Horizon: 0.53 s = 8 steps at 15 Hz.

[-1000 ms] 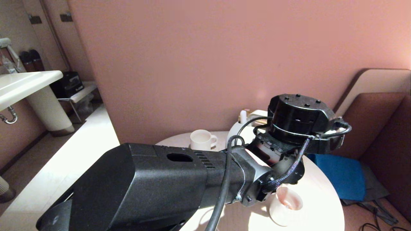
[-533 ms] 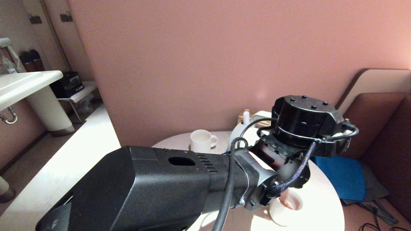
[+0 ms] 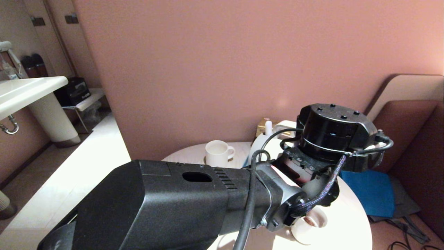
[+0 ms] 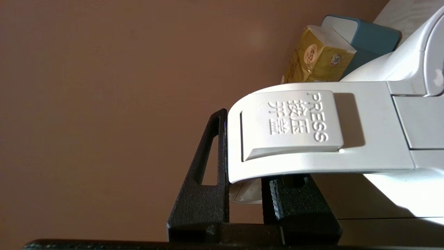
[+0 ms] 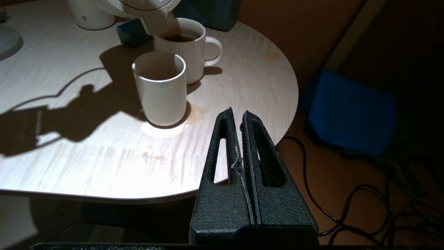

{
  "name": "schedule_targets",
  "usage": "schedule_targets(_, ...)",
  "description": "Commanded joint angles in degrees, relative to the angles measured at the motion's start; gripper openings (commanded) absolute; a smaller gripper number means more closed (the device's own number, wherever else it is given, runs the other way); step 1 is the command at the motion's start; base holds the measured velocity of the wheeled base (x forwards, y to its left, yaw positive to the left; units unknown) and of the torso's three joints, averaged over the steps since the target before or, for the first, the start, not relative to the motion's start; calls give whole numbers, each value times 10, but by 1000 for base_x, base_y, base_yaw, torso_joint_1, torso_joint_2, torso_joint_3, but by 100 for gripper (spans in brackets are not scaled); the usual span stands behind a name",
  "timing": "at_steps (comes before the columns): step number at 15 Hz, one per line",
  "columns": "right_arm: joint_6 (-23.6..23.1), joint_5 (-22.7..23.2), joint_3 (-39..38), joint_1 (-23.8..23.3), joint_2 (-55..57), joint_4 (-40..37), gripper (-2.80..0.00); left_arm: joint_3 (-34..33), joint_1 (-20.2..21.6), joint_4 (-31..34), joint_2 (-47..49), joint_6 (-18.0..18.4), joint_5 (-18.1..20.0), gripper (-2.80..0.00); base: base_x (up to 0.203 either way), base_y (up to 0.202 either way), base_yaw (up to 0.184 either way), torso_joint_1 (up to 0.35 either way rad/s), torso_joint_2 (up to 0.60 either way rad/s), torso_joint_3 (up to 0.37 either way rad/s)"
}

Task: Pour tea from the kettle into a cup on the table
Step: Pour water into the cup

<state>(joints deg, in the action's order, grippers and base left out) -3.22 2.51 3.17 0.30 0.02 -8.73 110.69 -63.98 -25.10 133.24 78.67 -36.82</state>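
Left gripper (image 4: pixel 244 194): fingers clamped on the kettle (image 4: pixel 312 139) handle, under its PRESS button. Spout: tipped over the ribbed mug (image 5: pixel 189 45) already holding tea (image 5: pixel 178 37). Plain cup (image 5: pixel 159 88): just beside that mug. Right gripper (image 5: pixel 240 139): shut, empty, off the table (image 5: pixel 86 152) edge. Risk: misaimed pour misses the mug, or too long a pour overfills it.

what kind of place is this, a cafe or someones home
Probably a cafe or restaurant corner, though I can't be sure: a small round table with white cups, a padded booth seat against the wall, and a pedestal washbasin off to one side.
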Motion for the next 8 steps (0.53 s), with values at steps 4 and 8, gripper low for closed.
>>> schedule_targets(4,0,0,0,0,0,-1,-280,0,-6,-1,-1,4,-2,-280,0,0,0,0,0,0)
schedule_targets(8,0,0,0,0,0,-1,-280,0,-11,-1,0,4,-3,-280,0,0,0,0,0,0)
